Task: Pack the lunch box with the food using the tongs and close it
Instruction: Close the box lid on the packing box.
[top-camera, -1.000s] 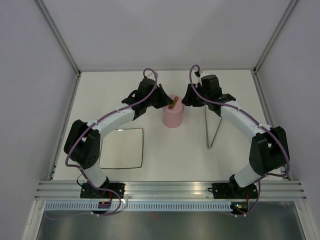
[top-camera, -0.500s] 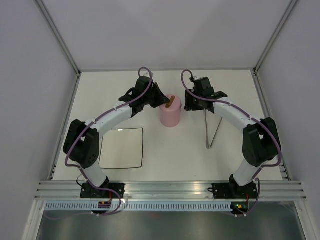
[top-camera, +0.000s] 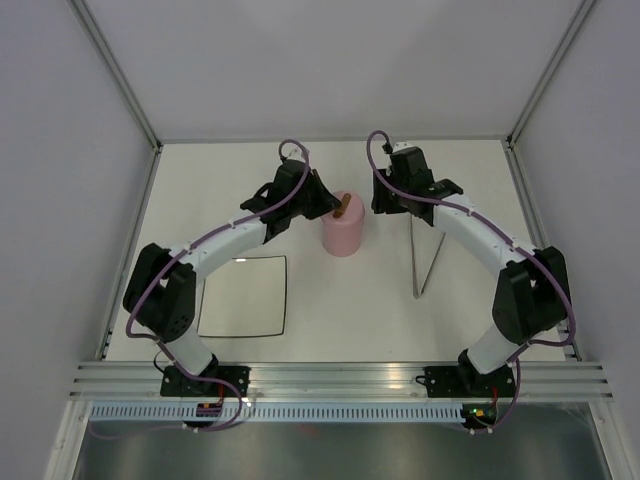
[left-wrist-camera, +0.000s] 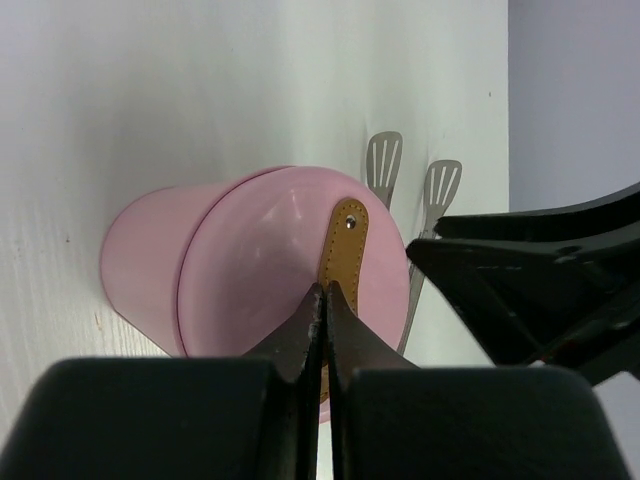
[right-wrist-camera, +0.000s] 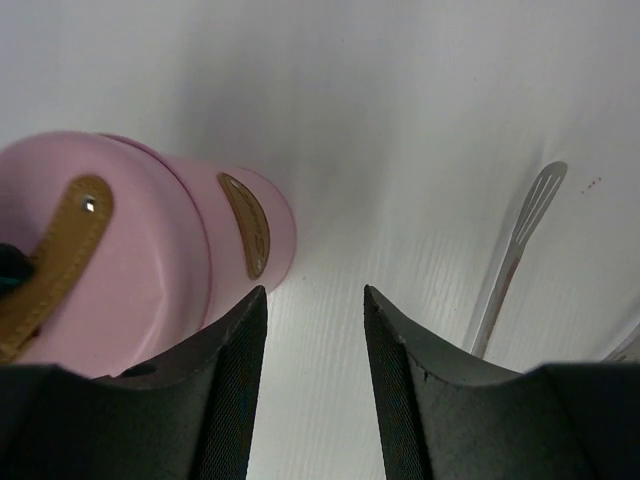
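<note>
pinching lid strap (left-wrist-camera: 347, 245) w/ l hand (left-wrist-camera: 322, 293), shut; r hand (right-wrist-camera: 313, 293) half-open, empty

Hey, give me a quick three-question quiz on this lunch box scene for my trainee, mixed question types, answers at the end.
1. True or false: the lid sits on the lunch box.
2. Where are the tongs? A: standing inside the lunch box. B: lying on the table, right of the lunch box. C: lifted in the air.
3. Which claw is shut on the lid's brown strap handle?
Key: 1 true; 2 B; 3 the left claw.
</note>
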